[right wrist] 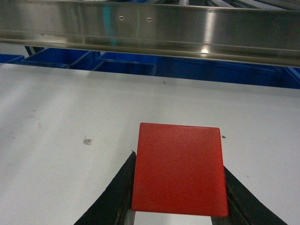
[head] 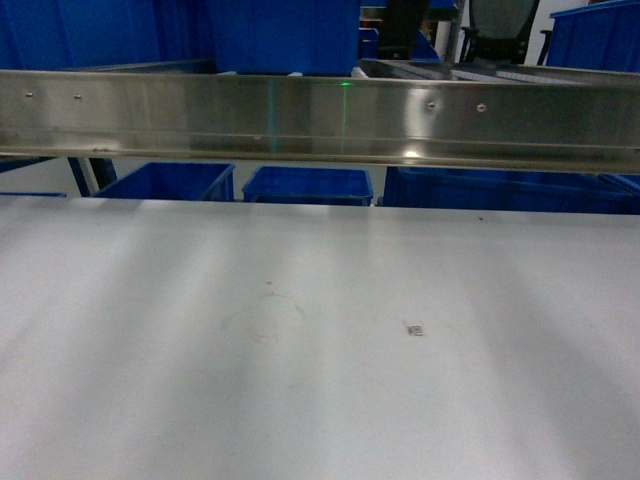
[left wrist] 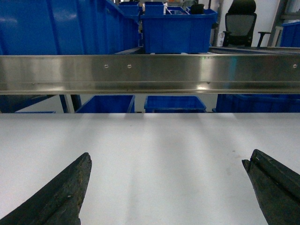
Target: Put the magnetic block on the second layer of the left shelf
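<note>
The magnetic block (right wrist: 179, 168), a plain red cube, fills the lower middle of the right wrist view. My right gripper (right wrist: 178, 165) is shut on it, one black finger (right wrist: 117, 192) pressing each side, a little above the white tabletop (right wrist: 70, 108). The left shelf second layer shows as a shiny steel front rail (head: 320, 120) across the top of the head view, also in the left wrist view as rail (left wrist: 150, 72) and in the right wrist view as rail (right wrist: 150, 26). My left gripper (left wrist: 168, 161) is open over the bare tabletop with nothing between its fingers. Neither gripper shows in the head view.
Blue totes (head: 305, 185) stand below and behind the rail, and a large blue tote (left wrist: 176, 30) sits on the rack level. An office chair (left wrist: 240, 21) is far back right. The white tabletop (head: 300, 340) has a small dark mark (head: 413, 329).
</note>
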You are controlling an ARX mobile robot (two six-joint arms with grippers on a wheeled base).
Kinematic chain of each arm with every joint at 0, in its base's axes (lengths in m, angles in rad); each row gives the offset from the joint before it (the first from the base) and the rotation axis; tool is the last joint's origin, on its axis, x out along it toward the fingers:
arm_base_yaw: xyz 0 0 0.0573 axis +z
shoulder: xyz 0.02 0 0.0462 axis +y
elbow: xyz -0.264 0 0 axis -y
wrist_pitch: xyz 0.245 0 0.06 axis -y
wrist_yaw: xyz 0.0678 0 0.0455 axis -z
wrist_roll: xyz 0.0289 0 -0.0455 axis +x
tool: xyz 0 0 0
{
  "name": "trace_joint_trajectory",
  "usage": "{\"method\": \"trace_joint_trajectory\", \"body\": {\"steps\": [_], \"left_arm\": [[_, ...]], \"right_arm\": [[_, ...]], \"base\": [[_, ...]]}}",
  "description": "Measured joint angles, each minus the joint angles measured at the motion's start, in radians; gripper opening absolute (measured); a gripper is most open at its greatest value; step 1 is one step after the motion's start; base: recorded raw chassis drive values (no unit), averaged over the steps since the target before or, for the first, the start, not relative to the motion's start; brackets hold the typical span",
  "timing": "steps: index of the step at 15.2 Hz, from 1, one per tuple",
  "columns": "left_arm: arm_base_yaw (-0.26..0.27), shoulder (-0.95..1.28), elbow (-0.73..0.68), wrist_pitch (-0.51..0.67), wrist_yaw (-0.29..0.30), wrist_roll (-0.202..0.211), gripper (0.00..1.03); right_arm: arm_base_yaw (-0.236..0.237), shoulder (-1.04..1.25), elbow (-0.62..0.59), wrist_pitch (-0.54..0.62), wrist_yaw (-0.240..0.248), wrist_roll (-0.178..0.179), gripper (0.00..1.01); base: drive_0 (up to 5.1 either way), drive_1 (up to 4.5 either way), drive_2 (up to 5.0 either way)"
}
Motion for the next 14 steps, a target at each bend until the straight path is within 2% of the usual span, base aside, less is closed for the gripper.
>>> {"method": "trace_joint_trajectory", "body": {"steps": [14], "left_arm": [[0.000, 0.000, 0.000, 0.002, 0.000, 0.000, 0.98]], "right_arm": [[0.000, 0.000, 0.000, -0.001, 0.000, 0.000, 0.34]], "base": [[-4.8, 2.63, 2.6]]}}
